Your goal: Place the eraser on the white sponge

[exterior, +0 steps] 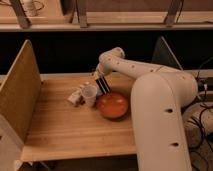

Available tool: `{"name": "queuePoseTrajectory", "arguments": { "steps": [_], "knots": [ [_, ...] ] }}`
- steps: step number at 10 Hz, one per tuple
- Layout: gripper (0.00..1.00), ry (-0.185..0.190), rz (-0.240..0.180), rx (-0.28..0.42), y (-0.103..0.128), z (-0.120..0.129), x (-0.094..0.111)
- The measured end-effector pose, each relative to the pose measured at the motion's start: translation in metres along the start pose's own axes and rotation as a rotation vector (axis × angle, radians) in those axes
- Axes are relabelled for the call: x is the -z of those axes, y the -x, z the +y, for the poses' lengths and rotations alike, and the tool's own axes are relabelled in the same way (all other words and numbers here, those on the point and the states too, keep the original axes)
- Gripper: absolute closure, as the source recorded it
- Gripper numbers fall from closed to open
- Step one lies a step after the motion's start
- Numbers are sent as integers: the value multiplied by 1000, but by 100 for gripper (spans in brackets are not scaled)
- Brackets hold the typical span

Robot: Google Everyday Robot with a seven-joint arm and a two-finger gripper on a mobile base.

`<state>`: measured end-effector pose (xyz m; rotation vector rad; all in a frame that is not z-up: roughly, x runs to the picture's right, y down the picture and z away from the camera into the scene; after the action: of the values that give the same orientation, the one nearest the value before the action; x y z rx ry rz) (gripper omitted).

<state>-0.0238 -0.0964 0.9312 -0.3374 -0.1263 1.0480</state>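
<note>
Eraser (103, 86) not yet placed. It hangs tilted at the tip of the end effector (100, 81), gripped there and, by my reading, clear of the surface (65, 127). It sits just behind the plate (112, 105) and just right of the cup (90, 94).

The pick-up looks done. Carrying it over and letting go are left.

Target is uncertain. A small heap of pale things (76, 96) lies against the cup's left side, and the white sponge is probably among them, but I cannot pick it out. If so, the eraser has to pass over or around the cup to get there.

Containers:
- Cup: white, upright, mouth up. Its inside is not visible from here.
- Plate: orange, shallow, just right of the cup. I can make out nothing lying in it.
</note>
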Motion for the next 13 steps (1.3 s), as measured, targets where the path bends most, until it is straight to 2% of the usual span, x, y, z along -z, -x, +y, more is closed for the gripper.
{"name": "queuePoseTrajectory", "arguments": {
  "steps": [2, 4, 6, 10, 12, 13],
  "knots": [
    [100, -32, -22, 25, 10, -22, 3],
    [100, -38, -26, 58, 12, -37, -7],
    [100, -9, -18, 64, 2, -40, -24],
    [100, 79, 0, 3, -25, -28, -59],
    [100, 82, 7, -10, -27, -25, -58],
    [100, 72, 14, -9, -26, -23, -52]
  ]
}}
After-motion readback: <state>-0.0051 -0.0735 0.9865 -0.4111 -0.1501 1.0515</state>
